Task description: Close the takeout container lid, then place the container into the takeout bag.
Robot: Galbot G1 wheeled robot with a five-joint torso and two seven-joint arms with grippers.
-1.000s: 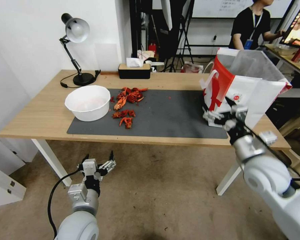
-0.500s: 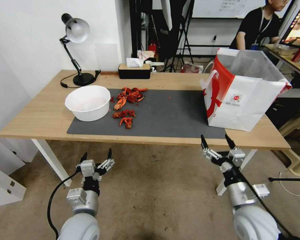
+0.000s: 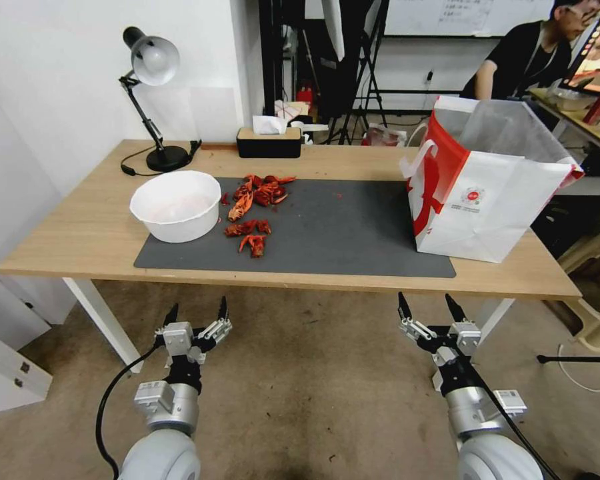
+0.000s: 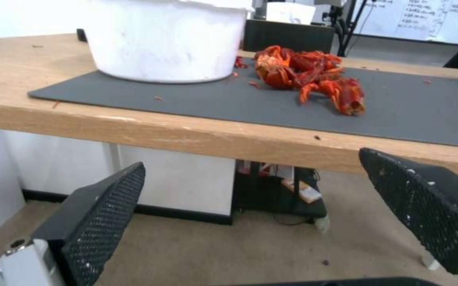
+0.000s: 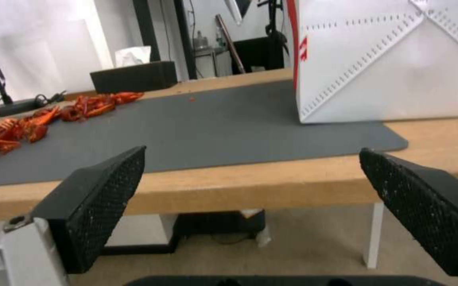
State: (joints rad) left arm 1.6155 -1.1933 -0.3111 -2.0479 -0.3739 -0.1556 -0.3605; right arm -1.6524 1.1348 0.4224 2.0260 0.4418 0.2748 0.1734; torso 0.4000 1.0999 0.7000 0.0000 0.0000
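Both arms are down below the table's (image 3: 80, 247) front edge, neither touching anything. Left gripper (image 3: 197, 319) sits under the front-left stretch, jaws spread, nothing between them. Right gripper (image 3: 428, 312) sits under the front-right stretch, jaws likewise spread and empty; its wrist view looks straight across the mat (image 3: 340, 233) at the bag wall.

Takeout bag (image 3: 487, 193) stands upright at the table's right end, front corner on the mat's right edge, mouth open, clear liner sticking up above the rim. Handles hang on the left red side.

The takeout container and its lid can't be located in these views. It may already be inside the bag, but the bag's interior isn't visible from here, so that's a guess only.

Handling judgement: the bag is thin paper, light and soft-walled, so it'll likely slide or crumple if pushed from the side. Take it by the handles or pinch the top rim, not the panel. A clamshell of that kind would be light, slick and easy to crush; grip across the stiffer rim edges.

Also on the table: white bowl (image 3: 175, 205) at the mat's left end, crayfish shells (image 3: 253, 213) beside it, black tissue box (image 3: 269, 142) and desk lamp (image 3: 150, 100) along the back edge.
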